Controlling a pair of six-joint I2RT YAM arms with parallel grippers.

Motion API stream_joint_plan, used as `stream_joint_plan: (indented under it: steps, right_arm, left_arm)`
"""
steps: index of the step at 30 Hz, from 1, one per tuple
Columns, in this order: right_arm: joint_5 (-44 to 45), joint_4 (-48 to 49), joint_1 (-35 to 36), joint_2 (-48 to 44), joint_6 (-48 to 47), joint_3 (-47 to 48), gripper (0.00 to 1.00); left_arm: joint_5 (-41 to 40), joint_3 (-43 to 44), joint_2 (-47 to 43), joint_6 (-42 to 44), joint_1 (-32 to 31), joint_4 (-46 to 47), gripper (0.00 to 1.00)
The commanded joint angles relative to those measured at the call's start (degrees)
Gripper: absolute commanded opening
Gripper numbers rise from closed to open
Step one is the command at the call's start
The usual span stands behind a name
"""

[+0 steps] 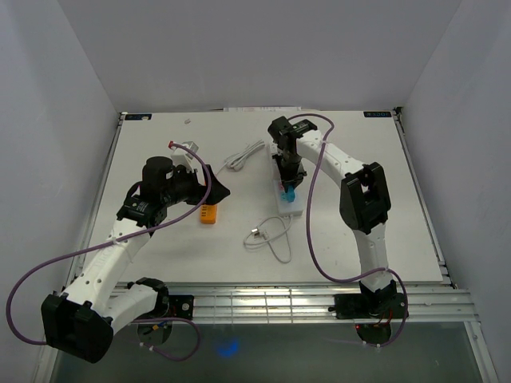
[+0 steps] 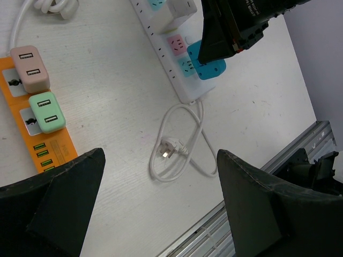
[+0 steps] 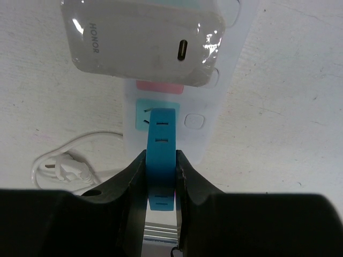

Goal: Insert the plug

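The right gripper point(image 3: 161, 163) is clenched on the blue plug point(image 3: 161, 126), holding it upright over the teal socket at the end of the white power strip point(image 3: 217, 126), probably so its pins meet the slots squarely. Whether they have entered, I cannot tell. The left gripper point(image 2: 159, 155) hangs spread wide and empty, well left of the strip, likely just out of the way.

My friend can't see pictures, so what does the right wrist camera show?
The right gripper pinches a blue plug right over a teal socket on a white power strip. A white HONOR charger sits farther along the strip, and a loose white cord lies on the table at the picture's left.
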Motion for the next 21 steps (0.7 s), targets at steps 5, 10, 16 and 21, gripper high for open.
stream_joint_plan:
  steps: [5,10,16,21]
  right_arm:
    - [1.83,1.27,0.34,2.0,0.56,-5.32,0.08]
    - [2.19,1.88,0.34,1.83,0.56,-6.54,0.08]
    - [2.1,3.29,0.43,2.09,0.56,-8.57,0.08]
    - [2.1,4.34,0.43,2.01,0.56,-9.36,0.08]
  left_arm:
    - [-0.15,-0.17,-1.6,0.75,0.0,0.77,0.96]
    - [-0.07,-0.25,-1.6,0.75,0.0,0.77,0.96]
    - [0.2,-0.26,-1.51,0.75,0.0,1.04,0.96]
    - [0.02,-0.43,-1.42,0.84,0.0,1.04,0.96]
